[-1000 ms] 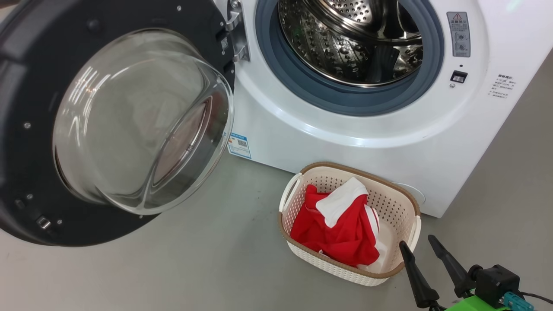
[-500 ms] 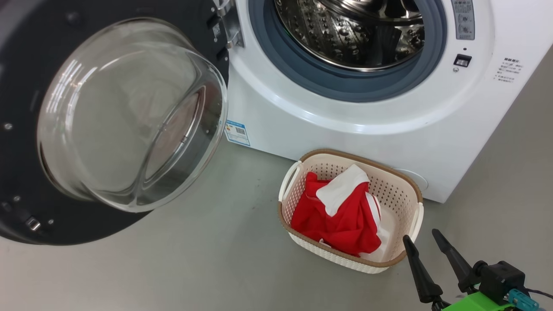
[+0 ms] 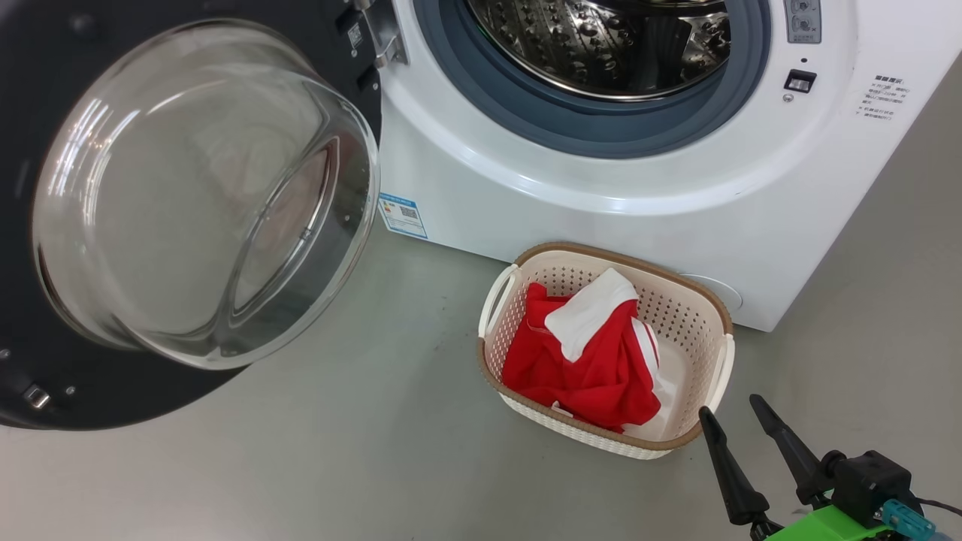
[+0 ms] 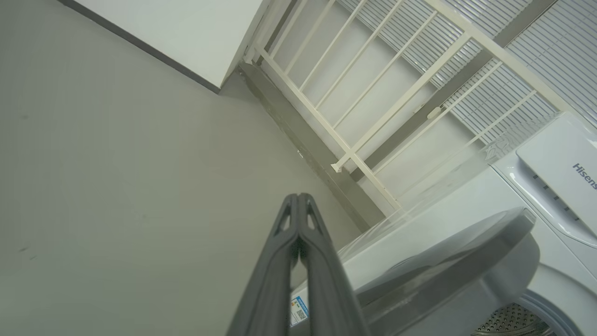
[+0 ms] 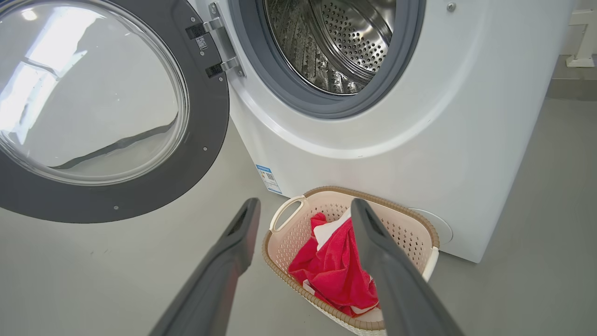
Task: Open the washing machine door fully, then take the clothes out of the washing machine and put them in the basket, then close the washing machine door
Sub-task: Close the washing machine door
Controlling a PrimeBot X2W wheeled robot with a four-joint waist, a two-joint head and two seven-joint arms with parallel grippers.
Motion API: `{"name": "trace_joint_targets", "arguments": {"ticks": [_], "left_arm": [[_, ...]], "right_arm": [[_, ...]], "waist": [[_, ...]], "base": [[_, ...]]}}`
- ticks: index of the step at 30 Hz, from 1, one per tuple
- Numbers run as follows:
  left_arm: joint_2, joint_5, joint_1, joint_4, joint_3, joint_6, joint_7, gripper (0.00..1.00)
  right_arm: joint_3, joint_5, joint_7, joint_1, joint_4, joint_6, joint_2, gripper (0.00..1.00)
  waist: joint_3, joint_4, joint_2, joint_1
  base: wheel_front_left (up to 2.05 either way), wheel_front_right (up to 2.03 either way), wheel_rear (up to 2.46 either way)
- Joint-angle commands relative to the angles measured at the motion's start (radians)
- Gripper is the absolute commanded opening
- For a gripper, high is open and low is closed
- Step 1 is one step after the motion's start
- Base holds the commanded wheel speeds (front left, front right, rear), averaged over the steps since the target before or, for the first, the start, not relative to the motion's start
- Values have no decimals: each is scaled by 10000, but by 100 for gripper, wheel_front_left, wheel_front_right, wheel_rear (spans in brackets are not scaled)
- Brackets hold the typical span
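- Nearby, the right gripper [image 3: 728, 406] hovers well above the floor [image 3: 338, 451], back from the basket [image 3: 680, 323], fingers wide apart and holding nothing.
- The left gripper [image 4: 297, 198] has its fingers pressed together, empty, aimed towards a white railing [image 4: 354, 158].
- The basket stands close in front of the washing machine [image 3: 571, 218]; the clothes [image 3: 594, 368], red with white trim, lie bunched inside, soft and limp.
- The washing machine door [image 3: 195, 195] hangs swung wide on its hinge.
- It should handle as rigid and weighty, with slippery bulging glass, so pushing the black ring far from the hinge looks best.
- Farthest, the drum [image 3: 601, 45] shows bare steel where visible, so closing seems the remaining step.
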Motion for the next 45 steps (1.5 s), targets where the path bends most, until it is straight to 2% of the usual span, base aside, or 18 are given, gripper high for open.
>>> {"name": "trace_joint_targets", "arguments": {"ticks": [1,9,27,35,45], "left_arm": [[834,-148,260,-203,21,-57,303,0],[889,-1110,921,-726,-867,-57,1918,0],[854,-2716,2346,-2947,-2169,-57,3882,0],[942,-3562,3083,-4548,-2698,-57,4450,0],[1073,-4132,3614,-5879,-3387,-57,4586,0]], "right_arm": [[241,-50,-65,-301,-244,63,-84,100],[416,18,-65,-207,-250,63,-137,100],[161,-87,-65,103,-292,63,-51,100],[-57,-375,-65,323,-270,63,-36,100],[-249,-762,-65,524,-248,63,10,100]], "waist": [[1,10,0,0],[-163,101,0,0],[-725,-31,0,0],[-1059,-119,0,0],[-1315,-454,0,0]], "base": [[0,0,0],[0,0,0],[0,0,0],[0,0,0],[0,0,0]]}}
